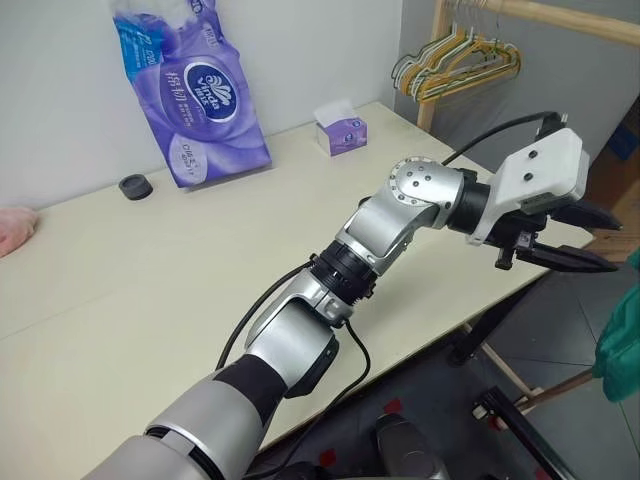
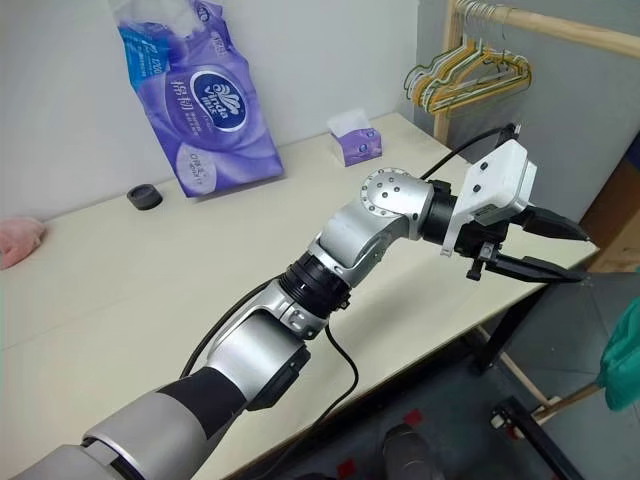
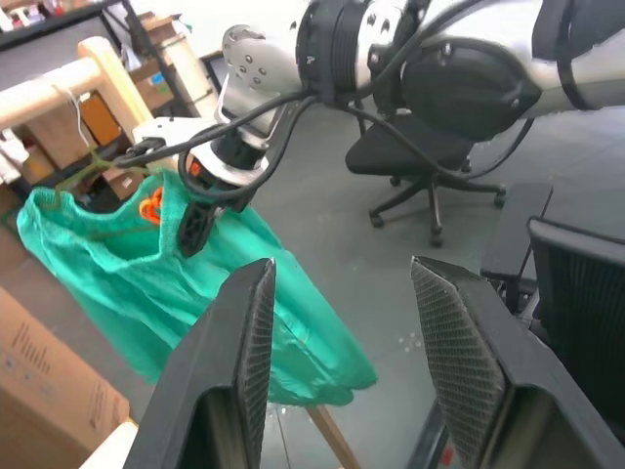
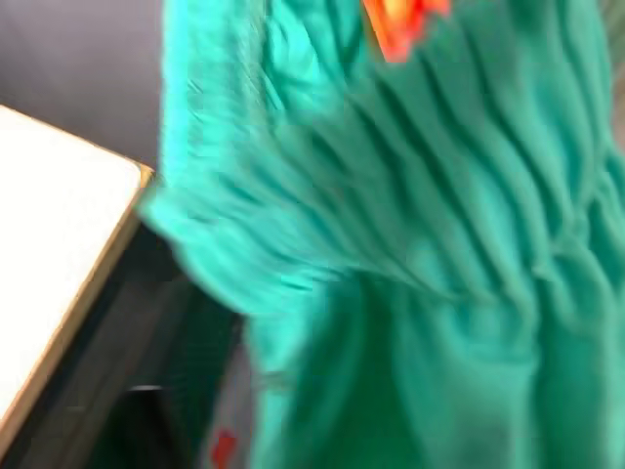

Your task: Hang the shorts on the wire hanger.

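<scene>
Cream tabletop (image 1: 150, 290) is seen below a wooden rail (image 3: 59, 88), from which the shorts (image 3: 146, 283) hang.

Beside the rail, the teal-green shorts are draped on the wire hanger (image 3: 83, 174), whose thin olive wire is hooked over the rail; the orange-red drawstring (image 3: 149, 204) is seen at the gathered waistband. The right gripper (image 3: 190, 210) is seen just under the rail, at the waistband, but whether its fingers are parted or gripping cannot be told. The left gripper (image 1: 570, 240) is held off the table's edge, away from the rail's bunch of hangers (image 1: 455, 62), its fingers parted around nothing. A purple tissue pack (image 1: 195, 85) stands on the tabletop.
</scene>
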### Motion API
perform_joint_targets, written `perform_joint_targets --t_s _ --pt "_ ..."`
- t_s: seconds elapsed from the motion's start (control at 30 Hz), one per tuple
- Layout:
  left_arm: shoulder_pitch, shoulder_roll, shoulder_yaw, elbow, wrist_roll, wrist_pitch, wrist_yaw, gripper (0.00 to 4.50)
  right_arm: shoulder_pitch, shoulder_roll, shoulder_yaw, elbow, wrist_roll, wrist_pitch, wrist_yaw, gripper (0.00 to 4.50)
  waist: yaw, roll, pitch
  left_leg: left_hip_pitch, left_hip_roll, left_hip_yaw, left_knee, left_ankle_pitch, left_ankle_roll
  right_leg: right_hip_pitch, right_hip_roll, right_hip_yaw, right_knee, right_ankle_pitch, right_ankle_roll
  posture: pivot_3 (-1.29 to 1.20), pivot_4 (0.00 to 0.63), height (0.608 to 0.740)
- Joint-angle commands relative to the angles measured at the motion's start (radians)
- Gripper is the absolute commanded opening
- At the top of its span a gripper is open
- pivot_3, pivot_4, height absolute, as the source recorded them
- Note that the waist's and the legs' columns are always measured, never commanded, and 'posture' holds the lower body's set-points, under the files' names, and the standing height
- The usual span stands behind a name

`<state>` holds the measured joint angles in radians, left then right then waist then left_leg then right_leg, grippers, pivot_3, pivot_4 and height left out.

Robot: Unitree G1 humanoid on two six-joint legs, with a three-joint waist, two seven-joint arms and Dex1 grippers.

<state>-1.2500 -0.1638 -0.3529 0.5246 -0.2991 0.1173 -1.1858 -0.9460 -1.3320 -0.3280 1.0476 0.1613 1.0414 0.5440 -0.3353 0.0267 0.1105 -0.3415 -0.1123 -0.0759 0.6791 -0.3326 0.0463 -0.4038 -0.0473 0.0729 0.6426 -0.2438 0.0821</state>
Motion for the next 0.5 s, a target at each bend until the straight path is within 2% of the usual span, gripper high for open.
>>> perform_joint_targets --t_s 0.03,0.13,0.23,0.3,0.33,0.4,0.47,0.5 --pt "-0.049 -0.112 0.033 -0.020 -0.038 0.002 0.019 2.33 0.000 -0.038 -0.037 -0.074 0.028 0.037 0.003 4.48 -0.002 0.000 0.000 0.000 0.000 0.000 0.000 0.000 0.000 0.000 0.000 0.000 0.000 0.000 0.000 -0.40 0.108 0.740" --pt "-0.045 -0.111 0.032 -0.027 -0.039 0.013 0.046 2.33 -0.003 -0.046 -0.087 -0.129 0.051 0.072 -0.027 4.48 -0.003 0.000 0.000 0.000 0.000 0.000 0.000 0.000 0.000 0.000 0.000 0.000 0.000 0.000 0.000 -0.40 0.104 0.740" --pt "-0.044 -0.113 0.033 -0.034 -0.032 0.025 0.092 2.33 0.078 -0.049 -0.122 -0.276 0.052 0.100 -0.034 4.48 -0.001 0.000 0.000 0.000 0.000 0.000 0.000 0.000 0.000 0.000 0.000 0.000 0.000 0.000 0.000 -0.39 0.103 0.740" --pt "-0.047 -0.116 0.036 -0.032 -0.028 0.036 0.128 2.33 0.127 -0.030 -0.202 -0.389 0.063 0.181 -0.073 4.48 0.000 0.000 0.000 0.000 0.000 0.000 0.000 0.000 0.000 0.000 0.000 0.000 0.000 0.000 0.001 -0.39 0.100 0.740" --pt "-0.049 -0.117 0.037 -0.032 -0.027 0.041 0.146 2.33 0.215 -0.025 -0.220 -0.488 0.040 0.152 -0.072 4.48 0.002 0.000 0.000 0.000 0.000 0.000 0.000 0.000 0.000 -0.001 0.000 0.000 0.001 -0.001 0.001 -0.39 0.098 0.740" --pt "-0.050 -0.119 0.037 -0.035 -0.030 0.053 0.167 2.33 0.287 0.011 -0.292 -0.630 0.029 0.188 -0.111 4.48 0.002 0.000 0.000 -0.002 0.000 -0.002 0.001 0.000 0.000 -0.001 0.000 0.000 0.000 -0.001 0.002 -0.39 0.095 0.740" --pt "-0.051 -0.120 0.037 -0.038 -0.033 0.061 0.182 2.33 0.392 0.030 -0.322 -0.757 -0.002 0.143 -0.127 4.48 0.004 0.000 0.000 -0.002 0.000 -0.001 0.002 0.000 0.000 -0.001 0.000 0.000 0.001 0.000 0.003 -0.38 0.094 0.740" --pt "-0.052 -0.122 0.040 -0.041 -0.036 0.069 0.191 2.33 0.397 0.059 -0.354 -0.814 0.000 0.170 -0.150 4.48 0.004 0.001 -0.001 -0.002 0.000 -0.001 0.002 0.000 0.000 -0.001 0.000 0.000 0.000 0.000 0.004 -0.38 0.092 0.740"
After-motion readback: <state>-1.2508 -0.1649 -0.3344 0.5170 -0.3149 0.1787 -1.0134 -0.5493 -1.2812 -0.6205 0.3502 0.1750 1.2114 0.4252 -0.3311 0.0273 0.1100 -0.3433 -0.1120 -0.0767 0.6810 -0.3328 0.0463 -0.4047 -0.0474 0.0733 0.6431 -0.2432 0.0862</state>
